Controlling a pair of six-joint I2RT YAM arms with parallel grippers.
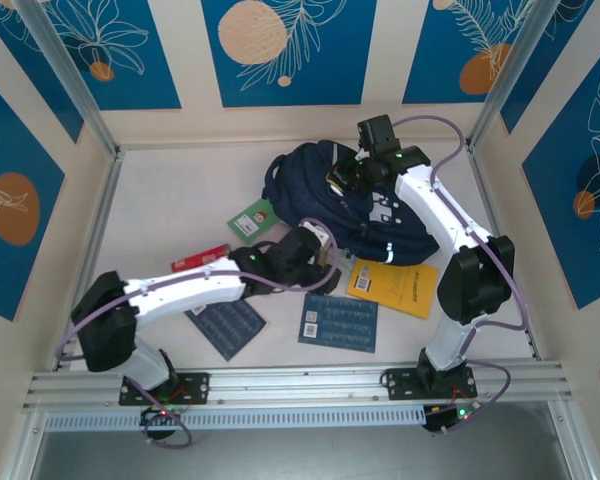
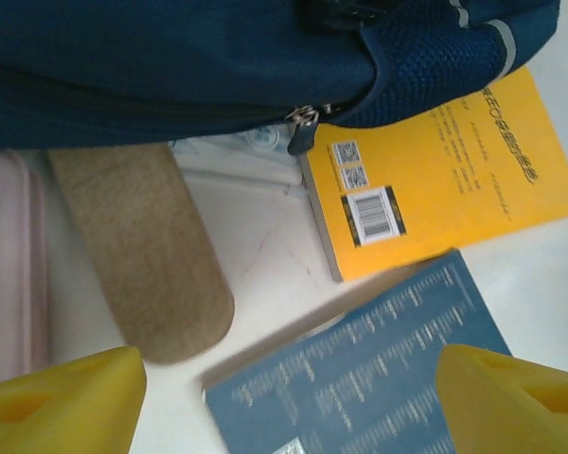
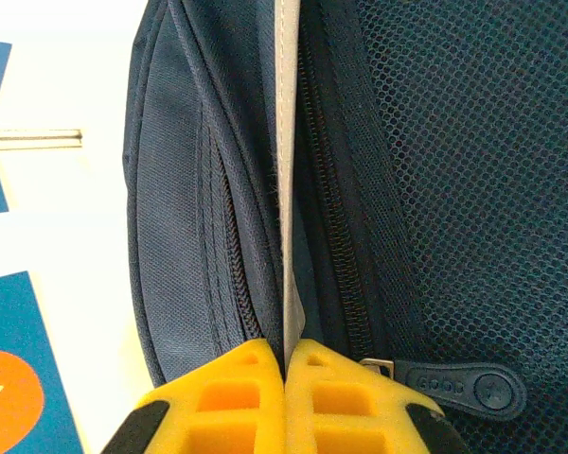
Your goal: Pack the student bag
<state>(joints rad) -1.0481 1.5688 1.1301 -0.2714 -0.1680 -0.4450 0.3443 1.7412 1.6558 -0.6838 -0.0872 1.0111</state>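
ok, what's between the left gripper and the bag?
Left wrist view: between left gripper and student bag lie tan rounded object, blue booklet, yellow book.

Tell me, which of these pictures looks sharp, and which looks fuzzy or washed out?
Right wrist view: the student bag mesh is crisp, though the pale background beside it glares white. Left wrist view: soft, with the blue booklet smeared. Top view: evenly lit, with faint shadows.

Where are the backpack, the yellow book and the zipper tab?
backpack (image 1: pixel 302 182): top view, on the dark blue fabric of its left side.
yellow book (image 2: pixel 445 180): left wrist view, on the middle of its cover.
zipper tab (image 3: pixel 466 386): right wrist view, on the dark rubber pull.
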